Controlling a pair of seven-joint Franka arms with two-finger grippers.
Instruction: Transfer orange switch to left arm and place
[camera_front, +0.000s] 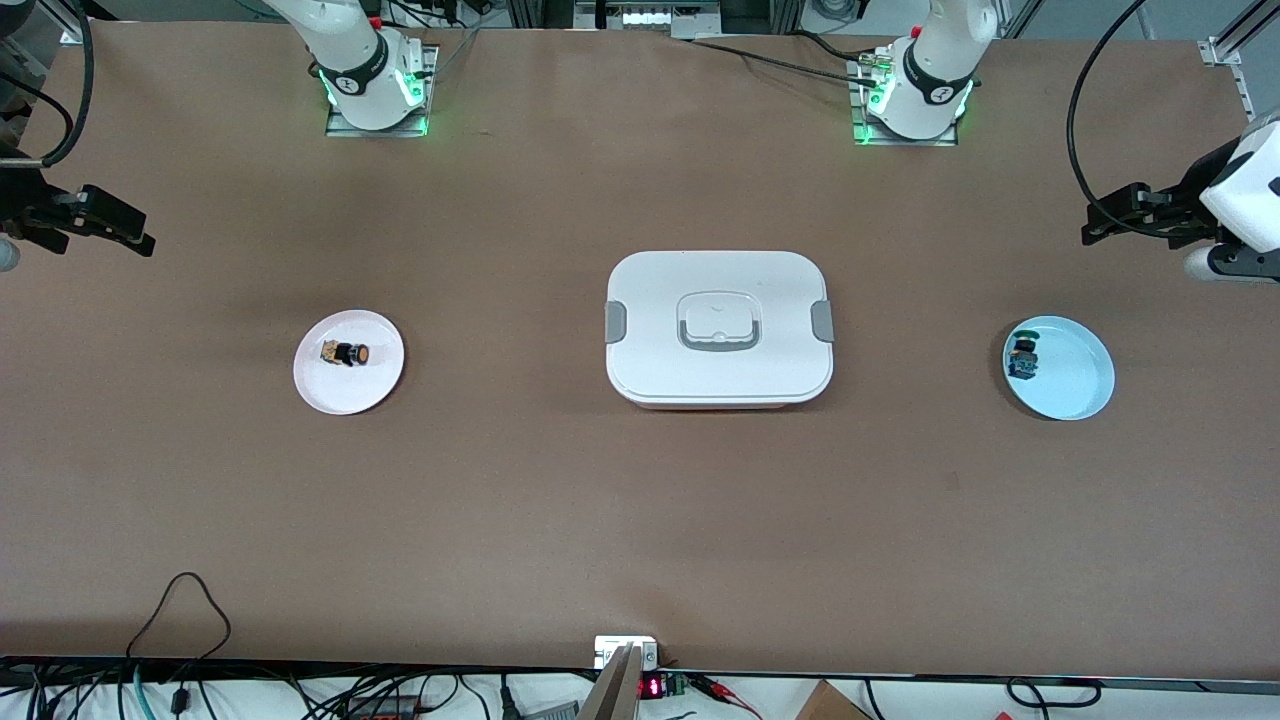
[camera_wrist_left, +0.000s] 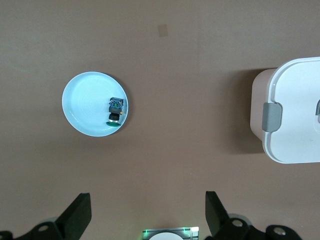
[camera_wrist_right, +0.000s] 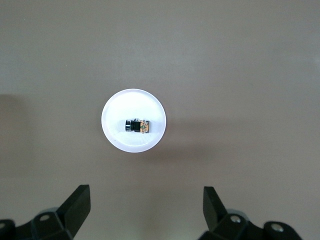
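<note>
**Both pincers wide over a brown worktop, orange switch on its white plate**

Broad brown worktop (camera_front: 560, 500), matte and evenly lit, with soft shadows beside the things on it. Along its edge nearest the front camera: tangled black cables (camera_front: 180, 640), a small white device (camera_front: 625, 652) with a red lit display just beside it. At the edge farthest from that camera: two metal base plates with green glow, carrying the white arms, and aluminium framing at the corners.

Orange switch (camera_front: 346, 353) lying on its side on a small white plate (camera_front: 320, 385), toward the right arm's end of the worktop; seen in the right wrist view too, at the plate's middle (camera_wrist_right: 136, 126).

White box (camera_front: 718, 328) at mid-worktop, lid on, grey clips at both short sides, grey-rimmed recessed handle on top. Well apart from both plates.

Light blue plate (camera_front: 1075, 385) toward the left arm's end, holding a switch with green cap and blue body (camera_front: 1022, 357) close to the rim on the box's side.

Right pincer (camera_front: 110, 228) up in the air over bare worktop at the right arm's end, fingers (camera_wrist_right: 75, 205) spread wide, nothing between them. Left pincer (camera_front: 1125, 215) likewise aloft over bare worktop at the left arm's end, fingers (camera_wrist_left: 77, 212) wide apart and empty.
</note>
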